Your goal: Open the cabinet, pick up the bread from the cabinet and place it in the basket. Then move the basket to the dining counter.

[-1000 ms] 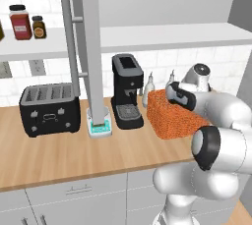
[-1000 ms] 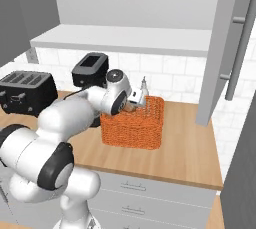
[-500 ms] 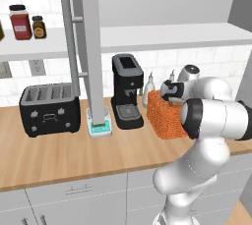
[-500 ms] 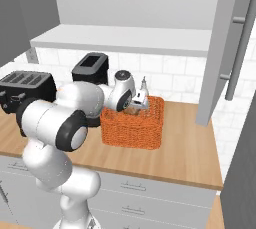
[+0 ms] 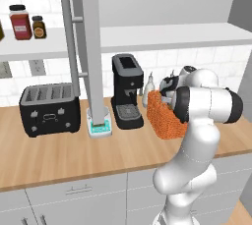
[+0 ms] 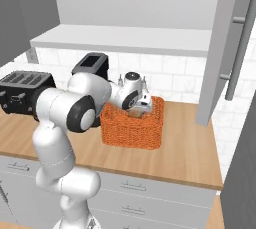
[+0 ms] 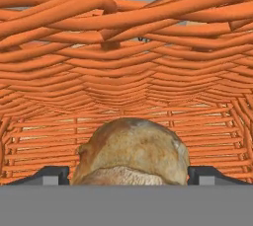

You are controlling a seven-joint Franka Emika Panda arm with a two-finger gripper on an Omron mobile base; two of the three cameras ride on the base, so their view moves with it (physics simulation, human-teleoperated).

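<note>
Grey flat-door wall cabinet (image 5: 91,47) stands open above the light wooden bench (image 5: 74,153), its long bar handle in front of a white shelf with jars, and a black toaster (image 5: 49,108) and black coffee machine (image 5: 127,91) sit on the bench to the left. Orange woven rectangular basket (image 6: 134,129) sits on the bench right of the coffee machine, white arm reaching into it. Gripper (image 7: 128,173) is inside the basket, jaws spread wide on either side of the small golden-brown bread roll (image 7: 131,153), which they hold above the basket floor.
</note>
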